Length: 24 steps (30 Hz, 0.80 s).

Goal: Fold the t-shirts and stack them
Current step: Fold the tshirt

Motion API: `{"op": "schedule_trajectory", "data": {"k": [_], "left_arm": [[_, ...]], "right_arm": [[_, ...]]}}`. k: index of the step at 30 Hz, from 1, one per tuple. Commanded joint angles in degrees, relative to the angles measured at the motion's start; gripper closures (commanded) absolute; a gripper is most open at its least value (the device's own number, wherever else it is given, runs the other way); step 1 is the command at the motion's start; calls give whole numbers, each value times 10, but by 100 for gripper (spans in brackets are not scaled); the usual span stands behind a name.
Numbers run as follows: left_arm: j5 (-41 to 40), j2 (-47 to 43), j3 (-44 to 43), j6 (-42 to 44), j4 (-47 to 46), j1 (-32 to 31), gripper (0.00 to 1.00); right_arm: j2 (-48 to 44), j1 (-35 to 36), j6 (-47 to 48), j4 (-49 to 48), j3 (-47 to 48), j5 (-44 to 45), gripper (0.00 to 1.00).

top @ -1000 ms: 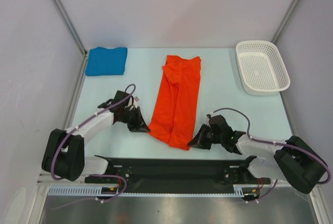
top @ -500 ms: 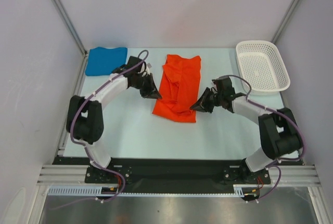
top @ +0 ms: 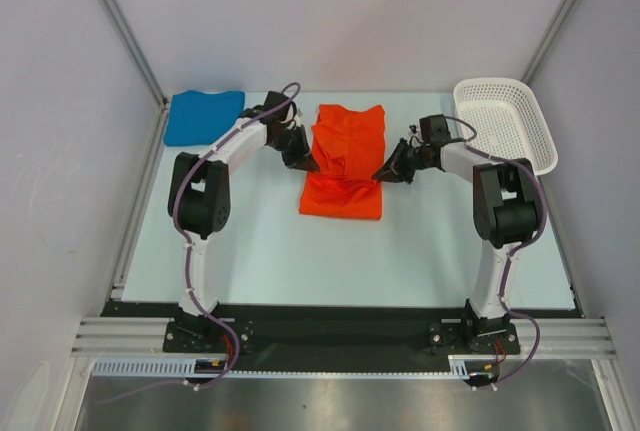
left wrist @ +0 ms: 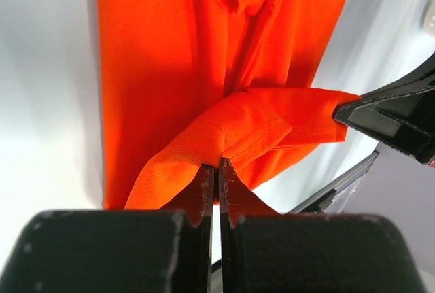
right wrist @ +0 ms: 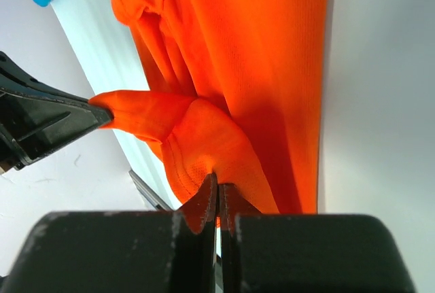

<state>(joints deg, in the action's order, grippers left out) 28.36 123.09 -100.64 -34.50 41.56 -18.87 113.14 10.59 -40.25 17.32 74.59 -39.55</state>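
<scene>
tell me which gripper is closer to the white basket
Right. The right gripper, pinching the orange shirt, is just left of the basket; the left gripper holds the shirt's opposite side, farther away.

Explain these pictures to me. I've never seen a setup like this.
Two robot arms are bolted at the near edge of a table. One picture looks down from above; the other two come from wrist cameras, each showing its own claw close up. An orange shirt lies mid-table, a folded blue shirt far left, a white basket far right. The left claw and right claw are each shut on an edge of the orange shirt, its near half doubled over.
</scene>
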Motion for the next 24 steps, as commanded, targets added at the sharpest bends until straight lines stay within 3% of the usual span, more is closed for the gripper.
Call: {"op": "schedule_trajectory", "data": {"k": [1, 14, 17, 24], "left_arm": [[-8, 14, -47, -3, 11, 11, 100], [-1, 48, -65, -27, -22, 16, 96], [-1, 58, -69, -28, -23, 16, 86], [-48, 50, -65, -40, -42, 29, 77]], "right_arm": [[26, -3, 25, 22, 49, -31, 100], [74, -26, 35, 32, 91, -46, 94], [85, -29, 34, 32, 102, -46, 87], [136, -31, 16, 11, 168, -63, 71]]}}
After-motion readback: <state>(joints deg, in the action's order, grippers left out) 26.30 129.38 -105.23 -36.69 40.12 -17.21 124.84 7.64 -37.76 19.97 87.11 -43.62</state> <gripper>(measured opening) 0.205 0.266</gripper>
